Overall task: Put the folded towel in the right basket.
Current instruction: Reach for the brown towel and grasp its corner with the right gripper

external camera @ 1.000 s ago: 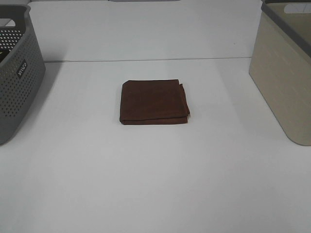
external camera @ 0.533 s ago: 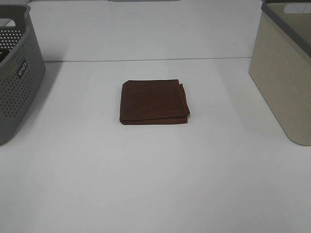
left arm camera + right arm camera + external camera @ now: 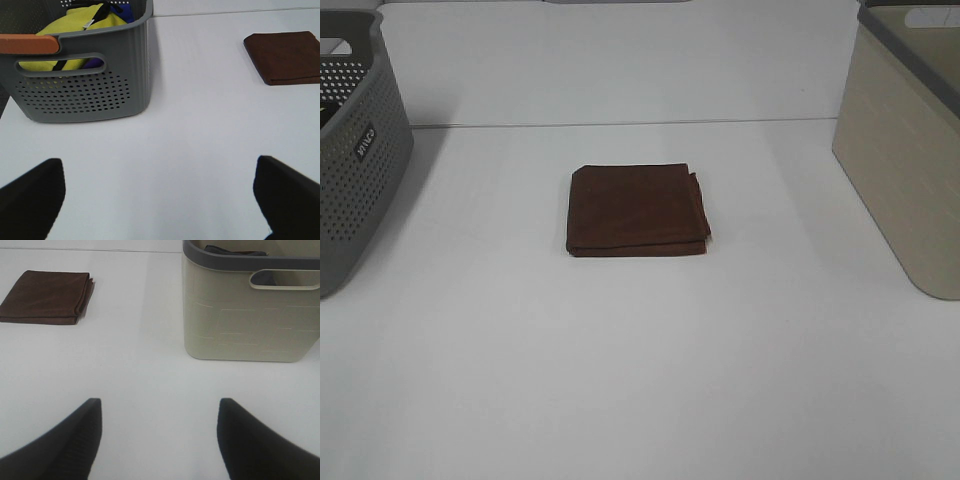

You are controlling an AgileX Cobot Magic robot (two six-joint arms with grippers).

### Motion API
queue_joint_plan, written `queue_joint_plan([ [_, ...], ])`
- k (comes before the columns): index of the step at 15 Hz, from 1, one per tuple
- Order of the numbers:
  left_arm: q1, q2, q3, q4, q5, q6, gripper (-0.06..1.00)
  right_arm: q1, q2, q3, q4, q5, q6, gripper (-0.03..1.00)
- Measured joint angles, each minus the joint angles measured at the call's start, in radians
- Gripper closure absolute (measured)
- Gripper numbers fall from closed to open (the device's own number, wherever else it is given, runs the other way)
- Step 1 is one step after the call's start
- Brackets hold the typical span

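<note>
The folded brown towel (image 3: 637, 210) lies flat on the white table, midway between the two baskets. It also shows in the left wrist view (image 3: 285, 56) and in the right wrist view (image 3: 47, 296). The beige right basket (image 3: 908, 145) stands at the table's right edge; in the right wrist view (image 3: 250, 310) dark cloth shows inside it. Neither gripper appears in the exterior view. My left gripper (image 3: 160, 192) is open and empty, well short of the towel. My right gripper (image 3: 157, 435) is open and empty, in front of the beige basket and apart from the towel.
A grey perforated basket (image 3: 355, 150) stands at the table's left edge; in the left wrist view (image 3: 85, 70) it holds yellow and dark items. The white table (image 3: 640, 380) stretches around the towel, with a seam line running behind it.
</note>
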Motion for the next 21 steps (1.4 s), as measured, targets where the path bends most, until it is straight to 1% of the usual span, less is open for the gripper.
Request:
queue_joint_plan([
  [18,0.000,0.000,0.000,0.000,0.000,0.000,-0.02,0.000,0.013,-0.001,0.000,0.000,0.000,0.33],
  [19,0.000,0.000,0.000,0.000,0.000,0.000,-0.02,0.000,0.049,-0.007,0.000,-0.015,0.000,0.33],
  [21,0.000,0.000,0.000,0.000,0.000,0.000,-0.02,0.000,0.170,-0.055,0.000,-0.092,0.000,0.33],
])
